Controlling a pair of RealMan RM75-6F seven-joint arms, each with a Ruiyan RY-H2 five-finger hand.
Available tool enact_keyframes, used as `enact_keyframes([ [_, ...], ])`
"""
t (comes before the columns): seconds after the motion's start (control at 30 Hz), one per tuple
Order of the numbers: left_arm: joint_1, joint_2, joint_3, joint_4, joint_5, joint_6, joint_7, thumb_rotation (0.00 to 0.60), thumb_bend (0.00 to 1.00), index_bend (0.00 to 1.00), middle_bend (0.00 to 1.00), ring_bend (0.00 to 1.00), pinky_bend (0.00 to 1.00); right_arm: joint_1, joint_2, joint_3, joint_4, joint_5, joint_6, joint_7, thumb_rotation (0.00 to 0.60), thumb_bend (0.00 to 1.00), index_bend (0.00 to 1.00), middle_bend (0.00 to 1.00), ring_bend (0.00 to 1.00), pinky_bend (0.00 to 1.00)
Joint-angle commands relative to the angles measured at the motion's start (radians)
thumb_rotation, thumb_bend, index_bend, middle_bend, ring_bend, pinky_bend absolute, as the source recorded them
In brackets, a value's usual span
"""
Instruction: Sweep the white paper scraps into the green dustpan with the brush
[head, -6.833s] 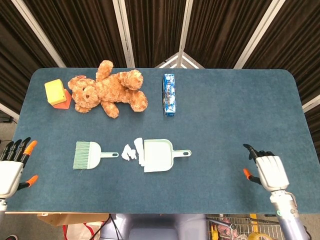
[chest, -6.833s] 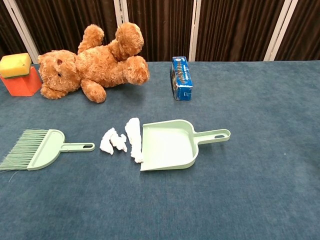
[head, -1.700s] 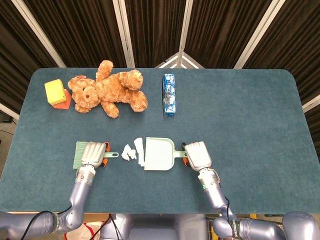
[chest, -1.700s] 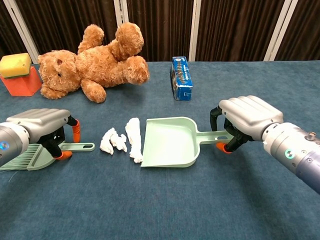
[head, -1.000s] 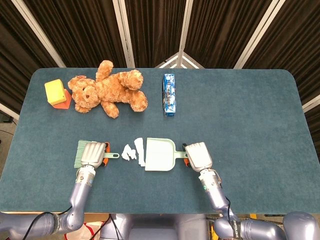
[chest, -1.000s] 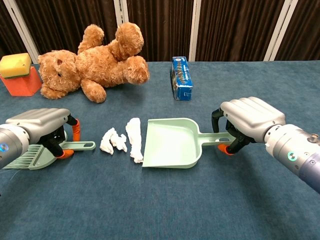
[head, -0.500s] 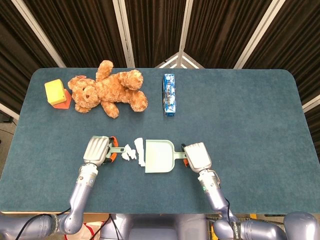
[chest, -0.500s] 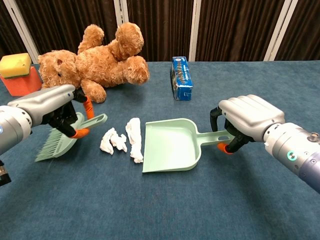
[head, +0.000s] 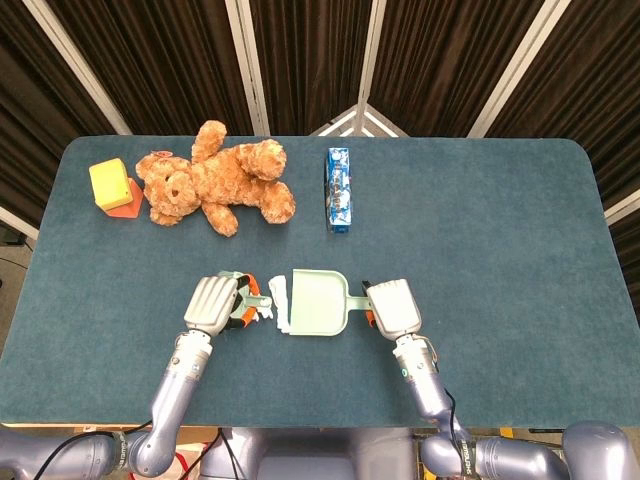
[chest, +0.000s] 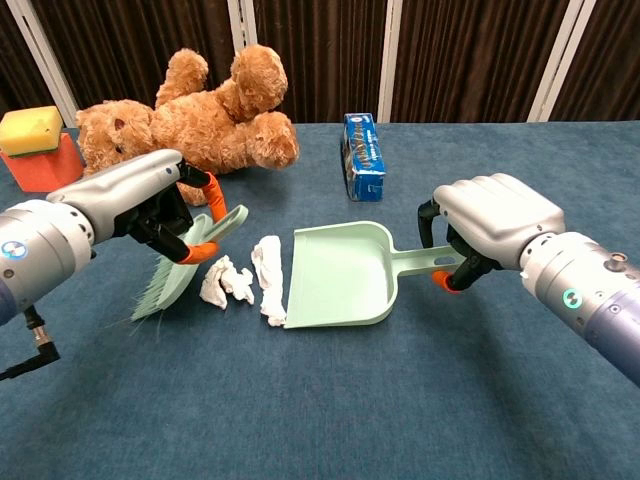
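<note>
At a blue-covered table (chest: 520, 420), the robot's left hand (chest: 150, 205) gripped the handle of a pale green brush (chest: 180, 268), holding it tilted above the cloth with the bristles pointing down and toward the robot, just left of the white paper scraps (chest: 245, 278). From overhead the same left hand (head: 213, 303) covered most of the brush, only a bit of the handle showing beside the scraps (head: 272, 303).

The right hand (chest: 492, 232) was closed around the handle of the green dustpan (chest: 340, 275), its orange-tipped fingers (chest: 440, 283) curled under the grip. The pan appeared tipped, its open front edge on the cloth beside the scraps and the handle end raised. In the head view the dustpan (head: 318, 302) sat between the two hands, with the right hand (head: 395, 307) at its handle end.

The scraps lay in a loose cluster on the cloth: a longer strip touching the pan's front edge, smaller crumpled pieces just left of it, under the brush. None could be seen inside the pan.

Along the far side of the table lay a brown teddy bear (chest: 190, 125) on its back, a yellow block on an orange one (chest: 35, 148) at the left corner, and a blue carton (chest: 362, 157) well apart from the sweeping.
</note>
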Motion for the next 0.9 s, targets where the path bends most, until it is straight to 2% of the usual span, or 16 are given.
enact_keyframes([
  [0.03,-0.008,-0.021,-0.009,0.016,0.015,0.003,-0.009,0.6,0.57,0.7,1.0,1.0,1.0,0.0,0.0,-0.002,0.0,0.0,0.0,0.0,0.6,0.46,0.58,0.92,0.88,0.8],
  [0.5,-0.042,-0.151,-0.044,0.063,0.05,0.0,-0.059,0.6,0.57,0.71,1.0,1.0,1.0,0.003,0.004,-0.008,-0.006,0.006,-0.005,-0.02,0.6,0.46,0.58,0.92,0.88,0.8],
  [0.9,-0.055,-0.29,-0.041,0.148,0.205,0.052,-0.196,0.6,0.57,0.7,1.0,1.0,1.0,-0.002,0.015,-0.009,-0.033,0.014,0.006,-0.036,0.6,0.46,0.58,0.92,0.88,0.8],
])
